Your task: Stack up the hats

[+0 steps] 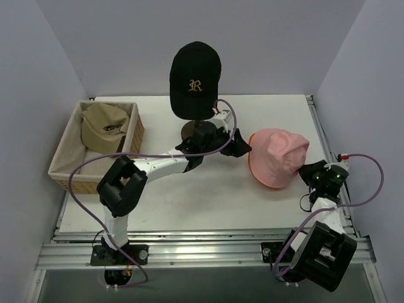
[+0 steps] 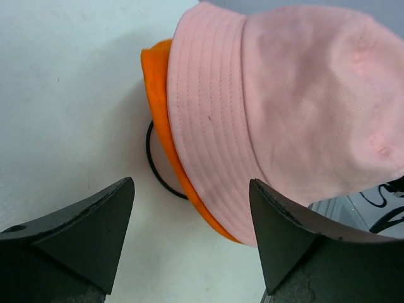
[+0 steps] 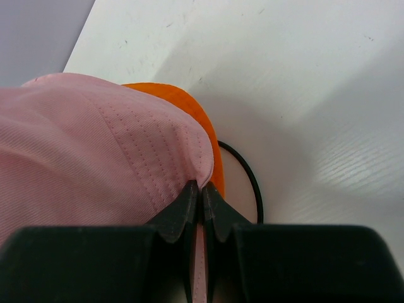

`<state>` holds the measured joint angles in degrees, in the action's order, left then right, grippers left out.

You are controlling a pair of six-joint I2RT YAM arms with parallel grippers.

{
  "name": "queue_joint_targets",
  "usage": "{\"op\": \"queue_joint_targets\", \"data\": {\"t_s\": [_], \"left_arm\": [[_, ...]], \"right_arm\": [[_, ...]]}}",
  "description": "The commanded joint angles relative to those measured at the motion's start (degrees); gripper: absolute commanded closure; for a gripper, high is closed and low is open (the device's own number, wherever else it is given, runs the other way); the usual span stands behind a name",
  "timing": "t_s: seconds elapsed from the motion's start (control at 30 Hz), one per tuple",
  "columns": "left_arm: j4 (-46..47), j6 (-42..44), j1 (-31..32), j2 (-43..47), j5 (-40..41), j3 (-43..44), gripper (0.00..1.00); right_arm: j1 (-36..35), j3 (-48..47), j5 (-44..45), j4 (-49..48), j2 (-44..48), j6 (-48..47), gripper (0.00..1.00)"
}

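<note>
The pale pink hat (image 1: 279,151) lies over the bright orange hat (image 1: 265,180) on the table at right; only the orange rim shows. My right gripper (image 1: 307,172) is shut on the pink hat's brim (image 3: 203,183), the fabric pinched between its fingers. My left gripper (image 1: 243,147) is open and empty at the hats' left edge, its fingertips (image 2: 120,192) apart above the table, short of the pink hat (image 2: 297,107) and orange hat (image 2: 161,101). The black cap with the gold "R" (image 1: 194,79) sits on the stand at the back. The tan cap (image 1: 104,125) lies in the basket.
A wicker basket (image 1: 69,170) with pale lining stands at left. The dark stand base (image 1: 197,131) is just behind my left arm. The dark rim of a round stand base shows under the orange hat, also seen in the right wrist view (image 3: 249,173).
</note>
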<state>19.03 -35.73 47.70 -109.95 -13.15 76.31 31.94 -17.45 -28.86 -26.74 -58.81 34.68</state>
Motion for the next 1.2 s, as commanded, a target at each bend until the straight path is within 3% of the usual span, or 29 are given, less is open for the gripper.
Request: {"op": "queue_joint_targets", "data": {"t_s": [0.0, 0.27, 0.53, 0.7, 0.97, 1.17], "left_arm": [[7.87, -1.72, -1.38, -2.62, -7.50, 3.56, 0.18], [11.56, -2.42, -1.65, -10.28, -14.62, 9.64, 0.17], [15.15, -3.90, -2.70, -14.15, -16.12, 11.75, 0.16], [22.27, -9.53, -4.02, -17.75, -19.63, 12.54, 0.23], [30.98, -13.22, -4.46, -18.72, -24.11, 12.89, 0.24], [35.20, -16.39, -4.46, -20.74, -26.05, 13.60, 0.39]], "right_arm": [[0.49, -2.23, -1.63, -1.47, -0.43, -2.24, 1.00], [0.49, -2.59, -1.72, -0.77, 1.68, -2.86, 1.00], [0.49, -2.76, -1.99, -1.64, 0.80, -3.12, 1.00], [0.49, -3.20, -2.16, -0.77, 1.15, -3.56, 1.00], [0.49, -3.11, -2.16, -1.21, 1.50, -3.39, 1.00], [0.49, -3.03, -1.99, -1.12, 1.85, -3.65, 1.00]]}}
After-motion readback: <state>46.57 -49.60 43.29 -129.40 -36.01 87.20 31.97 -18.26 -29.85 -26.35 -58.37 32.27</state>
